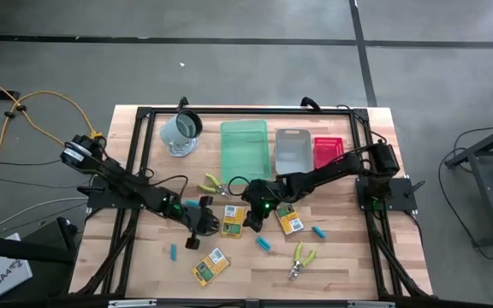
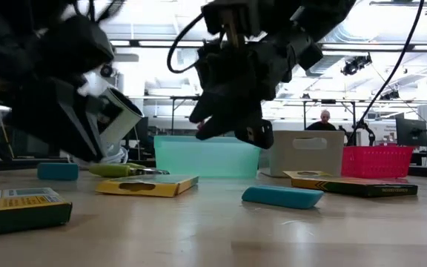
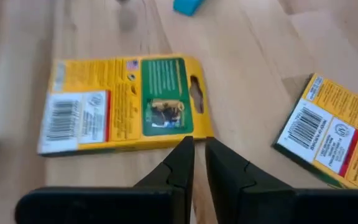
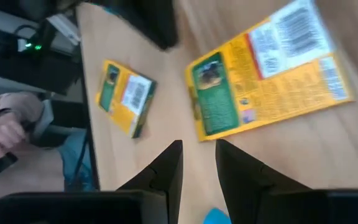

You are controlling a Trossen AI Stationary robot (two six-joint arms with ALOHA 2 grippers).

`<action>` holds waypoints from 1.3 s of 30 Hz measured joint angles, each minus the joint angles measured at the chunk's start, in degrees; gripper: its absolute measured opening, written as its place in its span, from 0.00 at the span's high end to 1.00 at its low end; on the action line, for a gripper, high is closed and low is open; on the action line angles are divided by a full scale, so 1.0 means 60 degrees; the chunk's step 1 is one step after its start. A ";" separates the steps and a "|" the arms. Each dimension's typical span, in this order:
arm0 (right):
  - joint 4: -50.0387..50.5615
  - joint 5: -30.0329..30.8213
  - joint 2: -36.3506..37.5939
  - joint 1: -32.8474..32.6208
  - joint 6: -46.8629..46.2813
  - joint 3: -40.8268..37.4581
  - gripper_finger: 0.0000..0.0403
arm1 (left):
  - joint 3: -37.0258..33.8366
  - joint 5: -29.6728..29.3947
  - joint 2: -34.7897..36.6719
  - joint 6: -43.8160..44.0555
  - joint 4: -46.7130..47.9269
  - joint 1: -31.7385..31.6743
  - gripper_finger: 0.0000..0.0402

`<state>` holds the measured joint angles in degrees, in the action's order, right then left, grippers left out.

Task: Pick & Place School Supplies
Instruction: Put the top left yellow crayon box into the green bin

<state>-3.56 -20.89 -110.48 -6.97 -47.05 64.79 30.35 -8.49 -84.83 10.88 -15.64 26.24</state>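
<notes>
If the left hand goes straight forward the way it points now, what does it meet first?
Most likely the yellow-orange printed box lying flat just ahead of the left hand; the hand is a little above the table.

place: we see a lab or workshop hall | floor: bare grey concrete with dark lines | ceiling: strip lights, exposed ducting | beyond the tabletop: a seated person, monitors, metal frames
</notes>
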 joint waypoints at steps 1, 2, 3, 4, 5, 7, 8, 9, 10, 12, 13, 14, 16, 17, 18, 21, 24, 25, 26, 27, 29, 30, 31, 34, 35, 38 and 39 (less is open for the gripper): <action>0.0107 -0.0011 0.0000 0.0018 -0.0090 0.0000 0.78 | 0.0000 -0.0271 0.0152 -0.0056 0.0152 0.0112 0.91; 0.0138 -0.0026 0.0000 0.0025 -0.0187 0.0000 0.78 | 0.0000 -0.0579 0.0287 -0.0099 0.0338 0.0222 0.91; 0.0136 -0.0034 0.0000 0.0022 -0.0257 0.0000 0.78 | 0.0004 -0.0933 0.0387 -0.0099 0.0591 0.0345 0.91; 0.0142 -0.0022 0.0000 0.0013 -0.0315 0.0000 0.78 | 0.0001 -0.1242 0.0439 -0.0095 0.0805 0.0460 0.91; 0.0173 -0.0003 0.0000 -0.0014 -0.0369 0.0000 0.78 | 0.0000 -0.1502 0.0446 -0.0095 0.0936 0.0553 0.91; 0.0337 0.0089 0.0000 -0.0028 -0.0477 0.0000 0.78 | 0.0000 -0.1892 0.0445 -0.0101 0.1126 0.0706 0.91; 0.0375 0.0096 0.0000 -0.0024 -0.0546 0.0000 0.78 | 0.0000 -0.2007 0.0436 -0.0132 0.1172 0.0765 0.91; 0.0409 0.0096 0.0000 -0.0014 -0.0700 0.0000 0.78 | 0.0000 -0.2119 0.0417 -0.0170 0.1214 0.0810 0.91; 0.0465 0.0083 0.0000 -0.0006 -0.0906 0.0000 0.78 | 0.0000 -0.2149 0.0417 -0.0175 0.1282 0.0835 0.91; 0.0638 0.0021 0.0000 0.0001 -0.1239 0.0000 0.78 | -0.0006 -0.2153 0.0415 -0.0202 0.1292 0.0852 0.91; 0.0707 0.0021 0.0000 -0.0002 -0.1383 0.0000 0.78 | -0.0004 -0.2153 0.0415 -0.0263 0.1283 0.0849 0.91; 0.0753 0.0107 0.0000 -0.0002 -0.1481 0.0000 0.78 | -0.0004 -0.2153 0.0416 -0.0317 0.1287 0.0849 0.91; 0.0865 0.0496 0.0000 -0.0029 -0.1678 0.0000 0.78 | -0.0004 -0.2157 0.0414 -0.0480 0.1289 0.0848 0.91; 0.0907 0.0707 0.0000 -0.0035 -0.1714 0.0000 0.78 | -0.0004 -0.2161 0.0414 -0.0595 0.1289 0.0846 0.91; 0.0906 0.0858 0.0000 -0.0035 -0.1719 0.0000 0.78 | -0.0005 -0.2164 0.0414 -0.0699 0.1293 0.0846 0.91; 0.0793 0.1217 0.0000 -0.0035 -0.1742 0.0000 0.78 | -0.0007 -0.2164 0.0414 -0.0955 0.1296 0.0846 0.91; 0.0791 0.1436 -0.0005 -0.0034 -0.2127 0.0000 0.78 | -0.0015 -0.2167 0.0414 -0.1125 0.1320 0.0846 0.91; 0.0772 0.1480 -0.0040 -0.0031 -0.2172 0.0000 0.78 | -0.0015 -0.2170 0.0414 -0.1191 0.1324 0.0846 0.91; 0.0755 0.1508 -0.0071 -0.0031 -0.2187 0.0000 0.77 | -0.0015 -0.2171 0.0414 -0.1261 0.1332 0.0846 0.91; 0.0802 0.1511 -0.0087 -0.0028 -0.2201 -0.0001 0.75 | -0.0015 -0.2171 0.0414 -0.1317 0.1348 0.0846 0.91; 0.0769 0.1637 -0.0087 -0.0031 -0.2389 -0.0007 0.72 | -0.0015 -0.2171 0.0414 -0.1446 0.1365 0.0842 0.91; 0.0752 0.1698 -0.0087 -0.0031 -0.2445 -0.0004 0.69 | -0.0015 -0.2171 0.0413 -0.1520 0.1365 0.0842 0.91; 0.0758 0.1749 -0.0087 -0.0031 -0.2459 -0.0004 0.67 | -0.0015 -0.2171 0.0410 -0.1589 0.1369 0.0835 0.91; 0.0758 0.1821 -0.0087 -0.0030 -0.2768 -0.0004 0.61 | -0.0015 -0.2171 0.0410 -0.1847 0.1402 0.0835 0.91; 0.0748 0.1893 -0.0087 -0.0028 -0.2906 -0.0004 0.59 | -0.0015 -0.2171 0.0405 -0.1969 0.1402 0.0835 0.91; 0.0722 0.2073 -0.0087 -0.0028 -0.3153 -0.0004 0.55 | -0.0019 -0.2186 0.0193 -0.2256 0.1361 0.0805 0.91; 0.0686 0.2101 -0.0087 -0.0028 -0.3229 -0.0004 0.54 | -0.0022 -0.2183 0.0074 -0.2305 0.1362 0.0773 0.91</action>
<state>0.56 -8.29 -111.00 -7.14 -66.42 64.77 30.22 -21.59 -84.39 -2.96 -7.46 30.87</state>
